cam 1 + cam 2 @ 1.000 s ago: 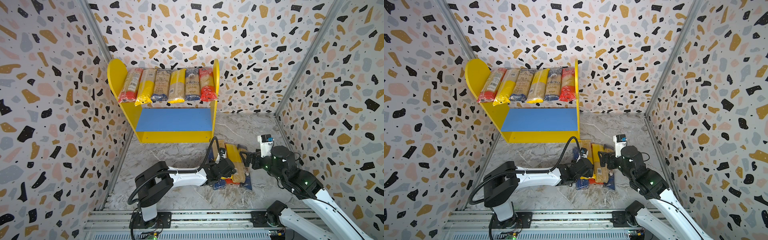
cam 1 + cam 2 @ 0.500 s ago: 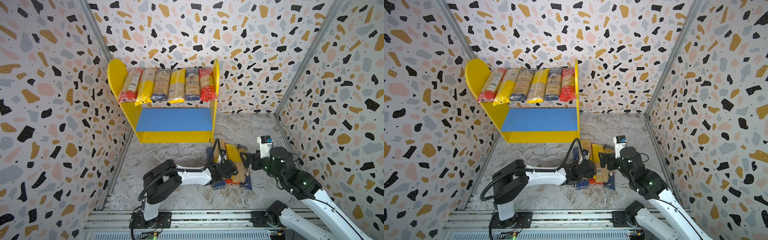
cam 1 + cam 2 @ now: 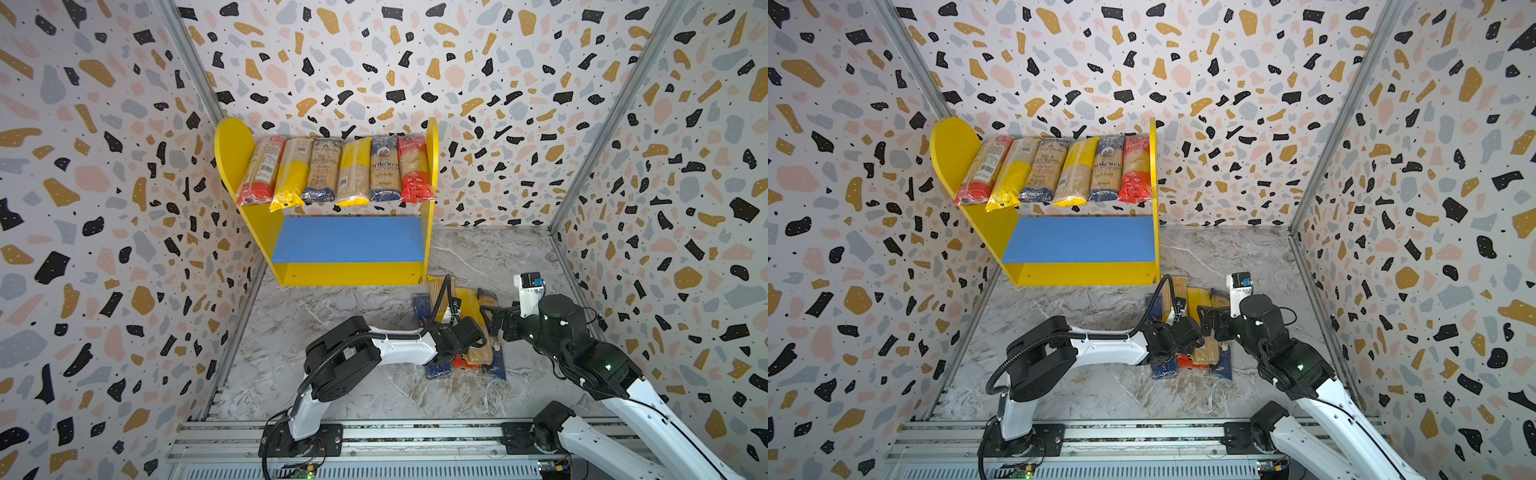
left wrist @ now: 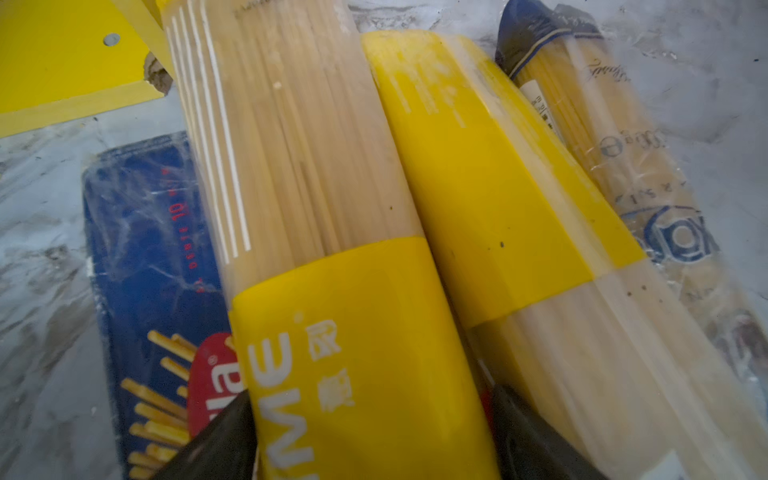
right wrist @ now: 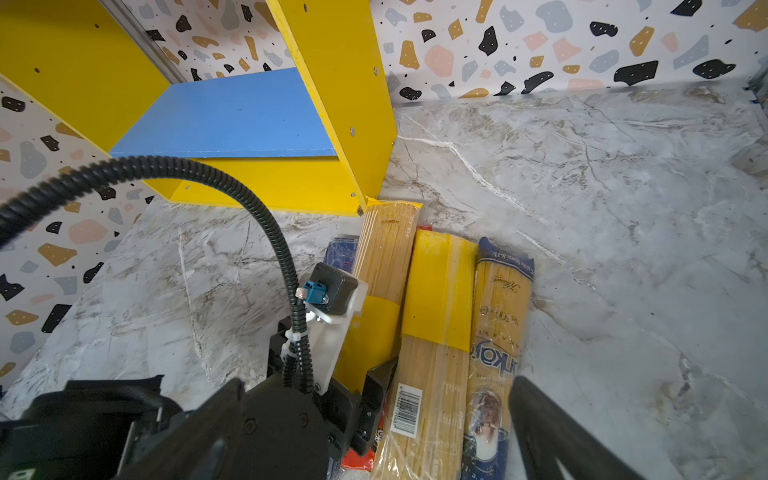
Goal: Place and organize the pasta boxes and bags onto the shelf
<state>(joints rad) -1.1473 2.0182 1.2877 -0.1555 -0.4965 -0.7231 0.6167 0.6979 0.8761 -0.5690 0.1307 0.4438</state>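
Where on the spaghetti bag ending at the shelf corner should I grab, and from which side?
Grip the spaghetti bag across its narrow width at the yellow band, coming down from above. It lies topmost, overlapping the blue box, so both long sides look free; the open left hand straddles it.

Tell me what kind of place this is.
Probably a robot test cell, staged like a pantry: terrazzo-print walls box in a marble-look floor, a left arm and right arm stand on a rail, and a toy-bright shelf holds spaghetti packs.
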